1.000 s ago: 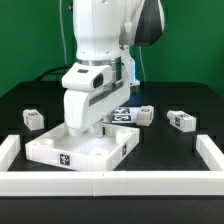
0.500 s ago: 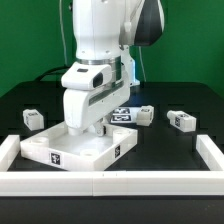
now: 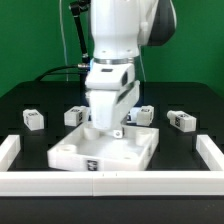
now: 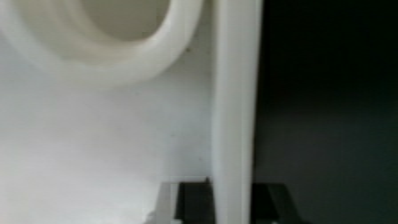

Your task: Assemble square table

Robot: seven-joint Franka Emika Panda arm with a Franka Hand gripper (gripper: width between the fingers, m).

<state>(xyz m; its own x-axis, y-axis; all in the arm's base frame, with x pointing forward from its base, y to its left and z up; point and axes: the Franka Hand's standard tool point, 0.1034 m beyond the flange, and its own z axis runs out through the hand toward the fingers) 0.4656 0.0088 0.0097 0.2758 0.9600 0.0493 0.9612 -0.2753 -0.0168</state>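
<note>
From the exterior view, the square tabletop (image 3: 95, 152) lay on the table (image 3: 30, 95) close behind the white rail (image 3: 205, 150). Legs (image 3: 181, 120) were scattered beyond it, and the gripper (image 3: 108, 128) was down at its far edge. Through the wrist view, the fingers (image 4: 178, 206) were clamped on its thin rim (image 4: 228, 100) beside a corner socket (image 4: 107, 40). So narrow a pinch might let it swivel or slip when moved, I thought, and catch the rail.

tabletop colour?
The tabletop is white, with a black-and-white tag on its front edge. The exterior view shows it best.
</note>
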